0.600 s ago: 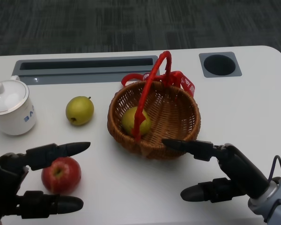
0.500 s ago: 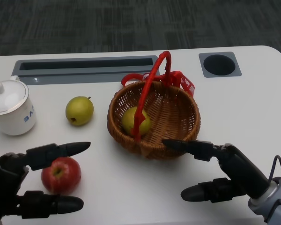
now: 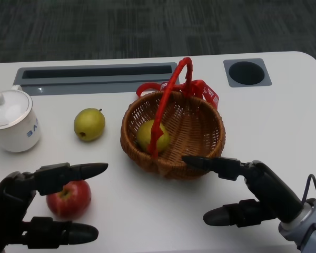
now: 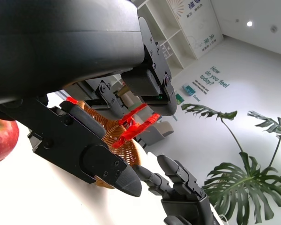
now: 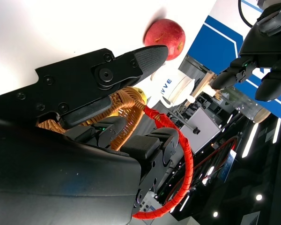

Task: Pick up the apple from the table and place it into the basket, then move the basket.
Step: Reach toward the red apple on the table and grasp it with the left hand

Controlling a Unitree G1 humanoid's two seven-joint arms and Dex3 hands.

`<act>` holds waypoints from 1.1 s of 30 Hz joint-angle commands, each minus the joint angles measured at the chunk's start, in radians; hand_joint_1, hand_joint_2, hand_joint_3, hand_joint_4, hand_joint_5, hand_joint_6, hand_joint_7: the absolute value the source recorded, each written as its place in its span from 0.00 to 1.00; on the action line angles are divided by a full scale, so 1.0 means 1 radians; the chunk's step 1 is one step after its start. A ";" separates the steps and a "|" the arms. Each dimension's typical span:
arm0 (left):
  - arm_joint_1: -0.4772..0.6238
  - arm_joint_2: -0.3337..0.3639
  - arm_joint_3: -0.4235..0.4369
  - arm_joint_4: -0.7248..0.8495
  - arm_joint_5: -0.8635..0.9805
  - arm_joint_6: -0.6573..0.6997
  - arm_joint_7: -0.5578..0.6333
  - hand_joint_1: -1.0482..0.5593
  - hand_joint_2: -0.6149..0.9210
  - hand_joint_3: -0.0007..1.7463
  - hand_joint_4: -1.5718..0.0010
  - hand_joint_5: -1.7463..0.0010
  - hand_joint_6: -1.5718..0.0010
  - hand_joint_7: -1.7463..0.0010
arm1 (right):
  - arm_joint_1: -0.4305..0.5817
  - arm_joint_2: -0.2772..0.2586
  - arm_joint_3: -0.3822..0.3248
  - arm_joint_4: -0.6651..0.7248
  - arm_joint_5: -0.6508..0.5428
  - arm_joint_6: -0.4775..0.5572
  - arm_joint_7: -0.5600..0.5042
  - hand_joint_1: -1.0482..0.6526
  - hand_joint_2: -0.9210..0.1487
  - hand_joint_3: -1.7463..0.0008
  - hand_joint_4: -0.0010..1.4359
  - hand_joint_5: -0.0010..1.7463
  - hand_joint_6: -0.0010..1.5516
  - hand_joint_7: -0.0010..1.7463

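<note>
The head view shows the basket (image 3: 202,138) already holding a pear (image 3: 149,135). The apple (image 3: 68,198) sits on the bench below the spread, empty fingers of the left hand (image 3: 29,208); the right hand (image 3: 247,192) hovers open near the basket.

The left hand (image 3: 26,208) has moved a little forward and to the right, its fingers (image 3: 73,171) still above the apple (image 3: 68,198).

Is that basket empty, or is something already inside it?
Not empty. The basket holds a yellow-green fruit, behind its red handle. The apple is on the table.
</note>
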 commanded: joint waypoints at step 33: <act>-0.289 0.138 -0.141 0.614 0.681 0.177 0.570 0.12 0.84 0.00 0.93 0.98 0.89 0.99 | -0.006 -0.016 0.005 -0.009 0.047 -0.028 0.023 0.28 0.04 1.00 0.46 0.00 0.39 0.00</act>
